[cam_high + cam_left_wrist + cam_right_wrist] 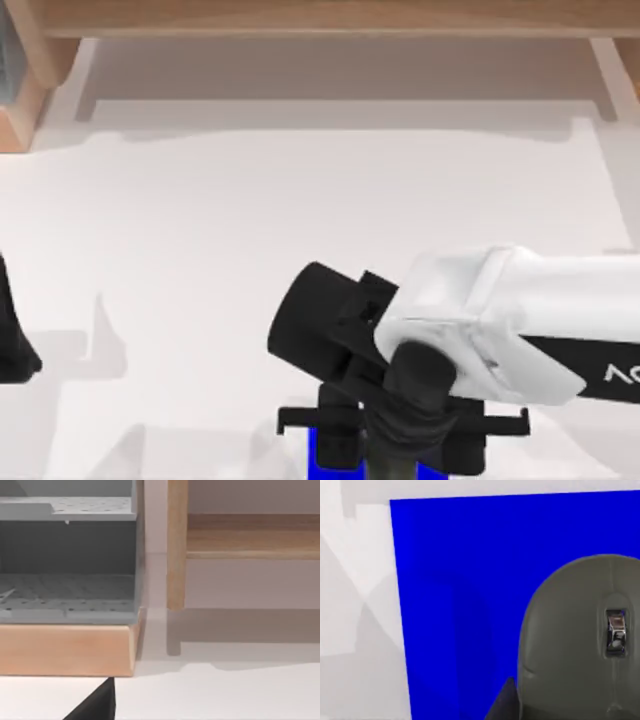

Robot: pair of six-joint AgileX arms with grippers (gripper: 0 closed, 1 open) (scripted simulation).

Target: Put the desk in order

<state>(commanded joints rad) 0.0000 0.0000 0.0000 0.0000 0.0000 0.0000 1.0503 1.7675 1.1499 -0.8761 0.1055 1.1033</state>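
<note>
The desk (300, 220) is a wide white top with a light-brown wooden shelf (330, 15) along its far edge. My right gripper (400, 458) hangs over a blue pad (322, 455) at the desk's near edge, a little right of centre. In the right wrist view a grey mouse (575, 645) with a scroll wheel sits close above the blue pad (455, 580), and one dark finger (502, 702) presses against its side. The gripper is shut on the mouse. My left arm (15, 330) stays parked at the left edge.
A grey perforated organiser (65, 580) stands on a wooden block (65, 647) at the far left corner, beside a leg (176, 545) of the shelf. The shelf's other leg (612, 75) stands at the far right. The right arm's white link (520, 310) spans the near right.
</note>
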